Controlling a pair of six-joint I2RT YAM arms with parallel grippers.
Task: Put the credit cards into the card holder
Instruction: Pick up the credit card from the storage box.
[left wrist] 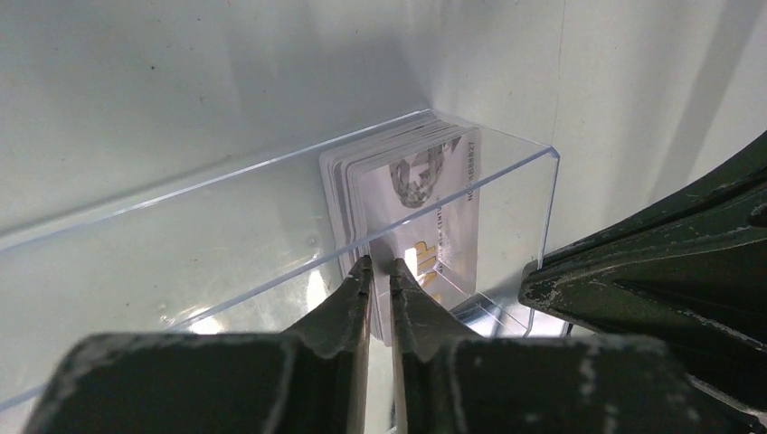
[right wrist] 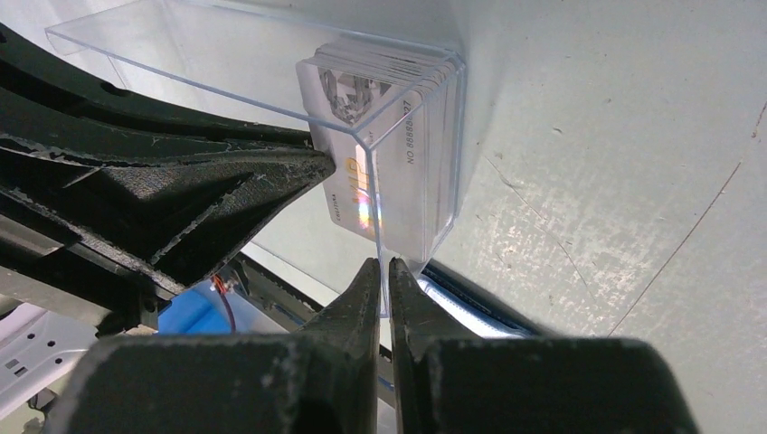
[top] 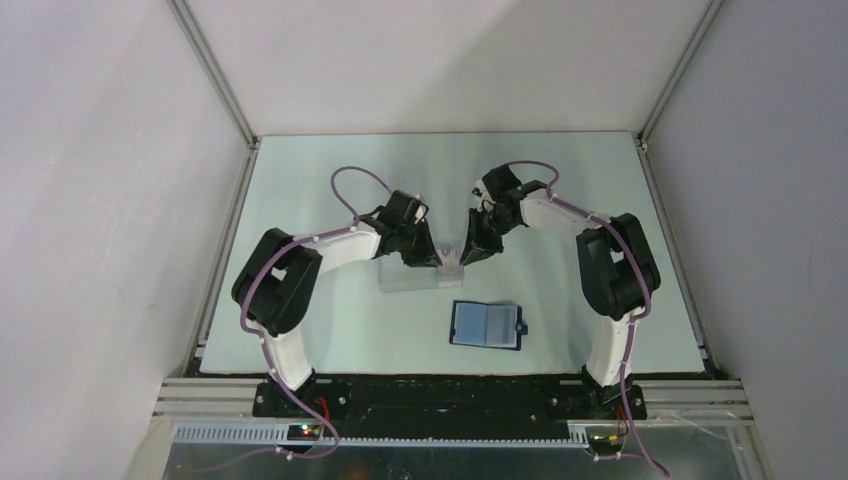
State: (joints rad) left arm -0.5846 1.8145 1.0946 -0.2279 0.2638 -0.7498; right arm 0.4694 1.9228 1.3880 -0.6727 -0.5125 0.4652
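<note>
Credit cards [left wrist: 407,208]: several are being shown stacked, exact number unclear.
Card holder [top: 486,324]: one is being shown.
Clear box [left wrist: 516,217]: one is being shown.

Surface materials and finishes of the card-sorting bench.
The clear box [left wrist: 520,217] is glossy, colourless, see-through hard plastic with bright polished edges. The credit cards [left wrist: 425,208] are smooth pale plastic, shiny, one face carrying an iridescent foil patch. The fingers of the left gripper [left wrist: 380,267] and the right gripper [right wrist: 384,267] are dark matt plastic, grainy, worn pale along their edges. The table [right wrist: 588,181] is a pale matt sheet, scratched and speckled. The card holder [top: 486,324] has a dark, dull outer skin and lighter blue inner faces with a slight sheen. The frame rails [top: 215,75] look like brushed metal.
</note>
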